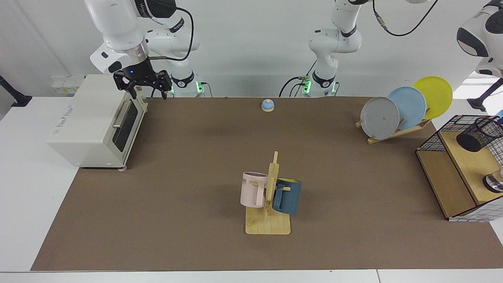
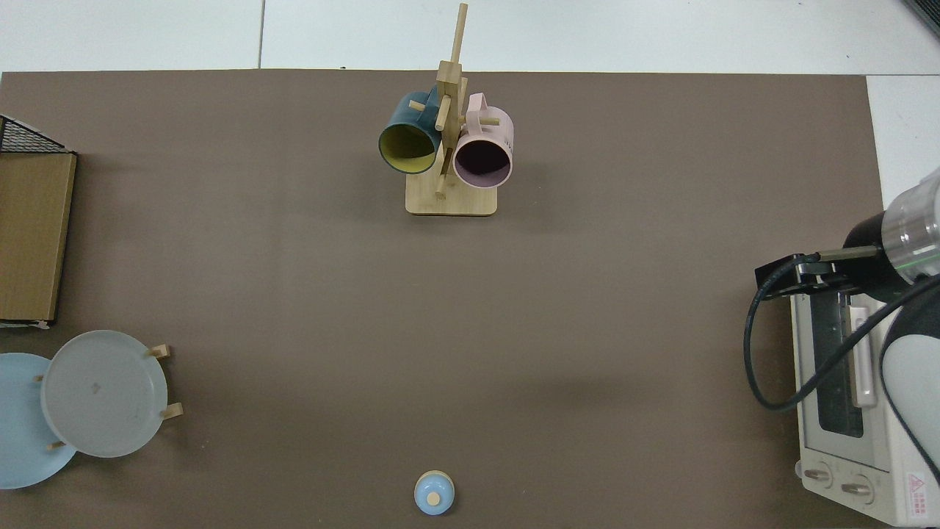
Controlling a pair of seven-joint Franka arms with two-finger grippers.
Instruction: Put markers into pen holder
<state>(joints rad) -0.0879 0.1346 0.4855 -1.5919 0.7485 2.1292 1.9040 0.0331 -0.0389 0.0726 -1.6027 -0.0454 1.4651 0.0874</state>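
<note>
The right claw [image 1: 143, 83] hangs empty over the toaster oven [image 1: 94, 122], fingers spread, and waits; the left arm [image 1: 481, 31] reaches off past the frame edge, its claw out of sight; the pen holder [image 1: 477, 134] stands upright on the wooden shelf of the basket [image 1: 430, 143] at the worktop's end; no marker can be made out for sure, so how far the task has got is unclear.

Left gripper: beyond the facing view's right edge, I cannot see it.
Pen holder [image 1: 480, 134]: cut by that edge.
</note>
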